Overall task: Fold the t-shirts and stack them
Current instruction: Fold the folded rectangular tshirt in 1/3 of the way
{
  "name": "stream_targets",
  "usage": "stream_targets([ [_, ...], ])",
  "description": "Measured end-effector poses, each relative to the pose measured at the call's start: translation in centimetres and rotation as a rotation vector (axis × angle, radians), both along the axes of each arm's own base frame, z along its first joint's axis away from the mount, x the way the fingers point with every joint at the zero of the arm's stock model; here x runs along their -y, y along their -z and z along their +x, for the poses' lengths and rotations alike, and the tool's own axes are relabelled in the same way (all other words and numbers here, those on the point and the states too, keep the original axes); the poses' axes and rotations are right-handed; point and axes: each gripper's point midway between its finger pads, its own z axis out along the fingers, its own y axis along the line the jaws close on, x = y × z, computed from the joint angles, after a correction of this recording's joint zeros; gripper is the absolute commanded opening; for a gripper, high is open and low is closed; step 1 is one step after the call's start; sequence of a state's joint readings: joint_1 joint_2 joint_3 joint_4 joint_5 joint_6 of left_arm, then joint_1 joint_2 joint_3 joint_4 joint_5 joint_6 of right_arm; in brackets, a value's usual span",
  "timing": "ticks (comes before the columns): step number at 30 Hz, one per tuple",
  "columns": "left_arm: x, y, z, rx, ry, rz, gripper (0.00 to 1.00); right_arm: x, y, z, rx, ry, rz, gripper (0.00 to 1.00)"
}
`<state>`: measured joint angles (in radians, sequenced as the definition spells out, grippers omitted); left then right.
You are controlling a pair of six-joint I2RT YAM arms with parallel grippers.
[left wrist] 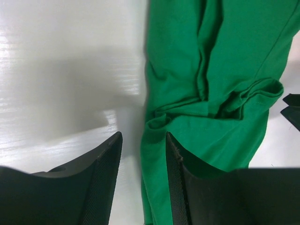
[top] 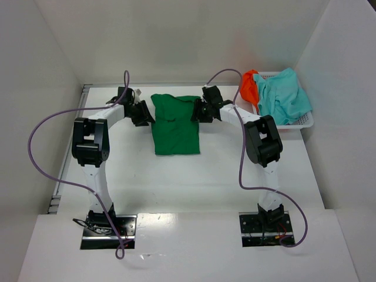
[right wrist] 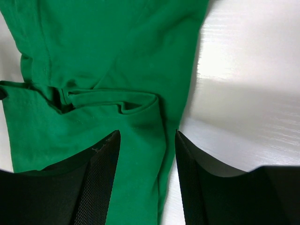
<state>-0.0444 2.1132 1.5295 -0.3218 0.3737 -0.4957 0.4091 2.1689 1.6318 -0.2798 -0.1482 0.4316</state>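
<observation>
– Green t-shirt (top: 175, 124): how do the tools stand on it?
– Left gripper (left wrist: 143, 136) has its jaws apart, straddling the shirt's 9 o'clock edge. Bare table (top: 176, 182) and a strip of green show in the gap, nothing pinched. Right gripper (right wrist: 147, 133) mirrors it at the 3 o'clock edge, jaws also apart, cloth lying under the gap.
– And the shirt itself?
– Spread on the table toward 12 o'clock, between the two arms, with a rumpled ridge across it near the grippers.
– How will it handle?
– My guess: light, limp, nothing stiff. It'll sag and bunch if lifted by one point, so pinch both side edges together, close to that ridge, catching every layer.
– Beyond it?
– White basket (top: 305, 120) at 2 o'clock, teal t-shirt (top: 285, 94) heaped in it, orange t-shirt (top: 249, 87) bunched at its 9 o'clock end.
– What can't you see?
– How many layers sit at each edge, and whether the fingers (left wrist: 101, 178) touch the table. The wrist views cut off the hem. Anything under the teal heap is hidden.
</observation>
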Motion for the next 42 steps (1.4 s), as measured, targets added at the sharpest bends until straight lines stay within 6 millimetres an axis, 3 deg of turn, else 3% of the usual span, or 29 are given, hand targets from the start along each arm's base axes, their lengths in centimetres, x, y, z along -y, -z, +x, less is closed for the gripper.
stream_targets([
  [6,0.3,0.0,0.5,0.006,0.013,-0.012,0.50,-0.4,0.0,0.3,0.001,-0.013,0.011,0.56],
  [12,0.3,1.1,0.6,-0.010,0.032,-0.009,0.50,-0.7,2.0,0.2,-0.035,-0.025,0.012,0.53],
  [17,0.4,1.1,0.5,-0.014,0.036,-0.009,0.49,-1.2,1.9,0.6,-0.033,-0.033,0.029,0.37],
  [18,0.4,1.1,0.6,-0.012,0.036,-0.010,0.44,-1.3,1.9,0.6,-0.033,-0.033,0.030,0.29],
  [21,0.4,0.9,0.7,-0.010,0.038,-0.010,0.34,-1.3,1.9,0.6,-0.038,-0.031,0.035,0.19],
  [22,0.4,0.9,0.7,-0.008,0.039,-0.010,0.27,-1.3,2.0,0.6,-0.040,-0.030,0.036,0.19],
  [24,0.4,0.7,0.8,-0.005,0.040,-0.012,0.22,-1.4,2.0,0.6,-0.043,-0.028,0.039,0.18],
  [29,0.5,0.5,1.0,0.000,0.045,-0.015,0.19,-1.3,2.0,0.6,-0.042,-0.024,0.037,0.05],
  [36,0.7,0.0,1.3,0.019,0.066,-0.020,0.19,-0.7,2.0,0.4,-0.038,-0.001,0.019,0.04],
  [42,1.7,-1.1,1.6,0.044,0.104,-0.042,0.19,-0.1,0.0,-0.2,-0.011,0.014,0.020,0.04],
])
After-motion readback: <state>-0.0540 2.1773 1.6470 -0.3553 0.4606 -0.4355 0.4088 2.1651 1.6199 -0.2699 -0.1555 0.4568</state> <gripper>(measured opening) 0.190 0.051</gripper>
